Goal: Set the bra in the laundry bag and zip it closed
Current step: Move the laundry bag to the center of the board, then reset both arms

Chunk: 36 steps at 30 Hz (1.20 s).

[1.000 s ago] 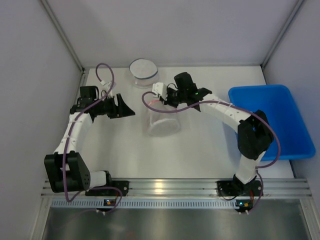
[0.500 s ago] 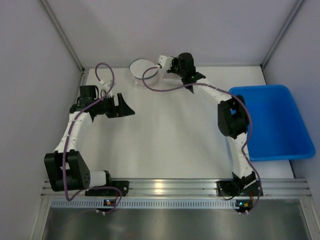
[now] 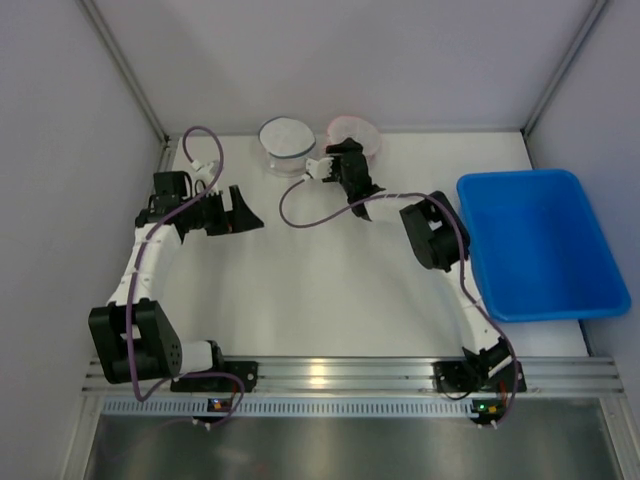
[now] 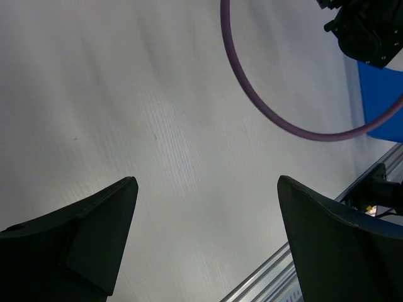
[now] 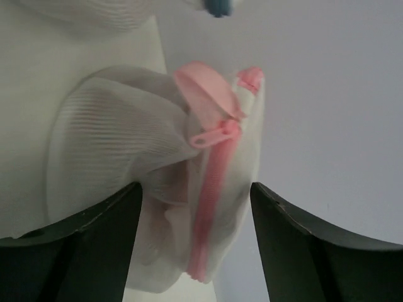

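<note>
White mesh laundry bag with pink zip (image 5: 119,145): at 12 o'clock on the white table (image 3: 300,300), against the back wall, just to the 3 o'clock side of a round white mesh pouch with a dark band (image 3: 287,140). From above, only a small pale disc with a pink rim. Close up in the right wrist view, standing on edge with the zip towards the lens. Pink slider near the top end of the zip, beside a pink fabric tab; teeth below it meshed along the whole visible run. Any label on the bag: not legible from these angles, far side hidden. Bra: not to be made out, only pale folds behind the mesh.

Right hand (image 5: 195,189): fingers spread, one to each side of the bag's near face, pinching nothing. Contact with the mesh: cannot tell. Lower parts of both fingers cut off by the frame edge. From above, largely hidden under its own wrist.

Left hand (image 3: 248,210): at 9 o'clock, spread wide, empty, over bare table, well apart from the bag.

Purple cable (image 4: 252,107): looping across the left wrist view, both ends cut off. Blue plastic bin (image 3: 540,250): at 3 o'clock, only a corner showing from the left wrist. Blue zip pull (image 5: 217,7): cropped at the top of the right wrist view. Small lit marks on the arm bases at 6 o'clock: too small to read.
</note>
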Motion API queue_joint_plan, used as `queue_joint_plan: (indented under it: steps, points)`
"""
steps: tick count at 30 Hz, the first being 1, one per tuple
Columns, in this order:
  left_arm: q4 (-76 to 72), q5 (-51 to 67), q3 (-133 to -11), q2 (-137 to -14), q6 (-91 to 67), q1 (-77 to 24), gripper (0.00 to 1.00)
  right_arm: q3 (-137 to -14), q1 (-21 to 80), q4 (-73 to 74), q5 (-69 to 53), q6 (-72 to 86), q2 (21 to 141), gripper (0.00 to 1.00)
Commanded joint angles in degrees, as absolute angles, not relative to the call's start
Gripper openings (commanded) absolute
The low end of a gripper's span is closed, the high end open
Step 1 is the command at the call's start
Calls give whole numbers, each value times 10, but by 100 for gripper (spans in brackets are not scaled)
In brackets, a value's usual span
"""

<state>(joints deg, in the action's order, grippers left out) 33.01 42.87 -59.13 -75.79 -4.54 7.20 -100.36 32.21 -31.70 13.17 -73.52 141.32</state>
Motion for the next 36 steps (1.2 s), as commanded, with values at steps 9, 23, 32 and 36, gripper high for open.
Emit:
queue_joint_plan:
  steps: [9, 23, 32, 36]
  points:
    - [382, 364, -658, -813, -5, 77, 98, -938, 349, -193, 114, -573, 1207, 99]
    - [388, 265, -717, -849, 75, 63, 98, -840, 339, 225, -122, -158, 904, 99]
    - [316, 150, -638, -827, 55, -55, 98, -661, 299, 174, -229, -36, 838, 99]
    - [310, 161, -627, -827, 41, -91, 98, -642, 299, 158, -218, -35, 830, 99]
